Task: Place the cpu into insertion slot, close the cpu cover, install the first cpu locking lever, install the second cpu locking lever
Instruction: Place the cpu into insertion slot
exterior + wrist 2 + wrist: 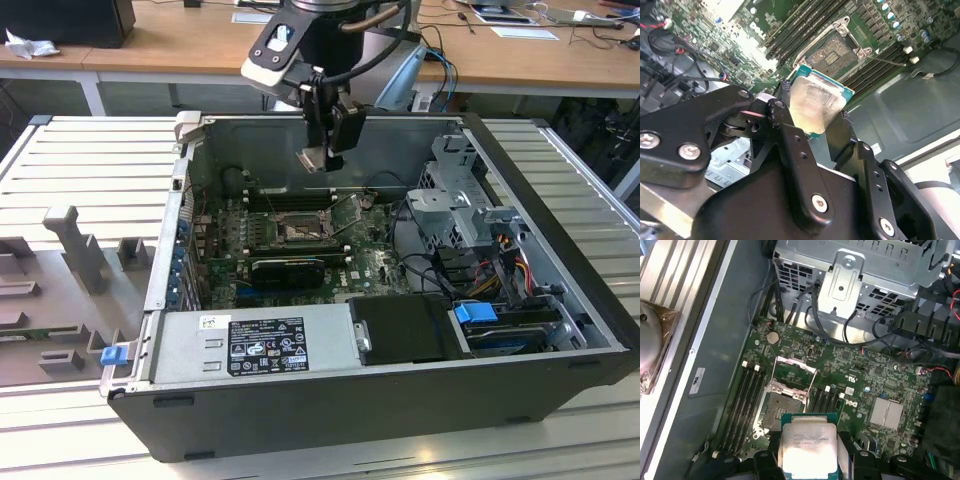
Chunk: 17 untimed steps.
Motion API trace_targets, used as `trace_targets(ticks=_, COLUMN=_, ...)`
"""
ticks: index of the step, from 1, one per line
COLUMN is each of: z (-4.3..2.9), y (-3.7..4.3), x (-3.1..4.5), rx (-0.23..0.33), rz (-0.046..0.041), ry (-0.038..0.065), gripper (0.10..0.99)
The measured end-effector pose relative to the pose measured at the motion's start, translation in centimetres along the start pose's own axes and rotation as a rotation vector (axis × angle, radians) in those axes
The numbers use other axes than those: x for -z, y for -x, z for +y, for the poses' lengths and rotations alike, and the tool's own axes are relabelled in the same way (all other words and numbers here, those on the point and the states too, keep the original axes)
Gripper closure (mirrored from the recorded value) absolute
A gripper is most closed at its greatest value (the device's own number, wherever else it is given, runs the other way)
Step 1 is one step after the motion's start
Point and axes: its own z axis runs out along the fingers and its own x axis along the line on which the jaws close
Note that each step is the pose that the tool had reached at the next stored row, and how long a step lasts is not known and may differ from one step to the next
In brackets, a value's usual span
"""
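The gripper (814,111) is closed on opposite edges of the cpu (817,100), which is held in the air, clear of the motherboard (875,375). The insertion slot (782,407) lies bare below, with the cpu cover (795,364) swung up. The chip is probably best kept level, squared to the socket rim and set down without sliding.

Edges of the cpu (817,102) behind the jaws, second wrist view.

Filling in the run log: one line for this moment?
gripper: shut on cpu | cpu: held above board, not in insertion slot | cpu cover: open
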Motion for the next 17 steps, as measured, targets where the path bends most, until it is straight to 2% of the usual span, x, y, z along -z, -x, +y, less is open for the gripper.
trace_targets(ticks=1, z=-0.19, y=-0.05, x=0.0, rx=-0.004, rz=-0.0005, ry=0.0, gripper=0.561)
trace_targets(ticks=3, z=-0.99, y=-0.32, x=0.0, rx=-0.01, rz=-0.0009, ry=0.0, gripper=0.561)
trace_targets(ticks=6, z=-1.07, y=-0.33, x=-0.34, rx=-0.074, rz=-0.0067, ry=0.001, gripper=0.561)
trace_targets(ticks=9, z=-1.08, y=-0.35, x=-0.59, rx=-0.107, rz=-0.0099, ry=0.002, gripper=0.561)
trace_targets(ticks=17, z=-1.15, y=-0.34, x=-1.34, rx=-0.11, rz=-0.0135, ry=0.002, gripper=0.561)
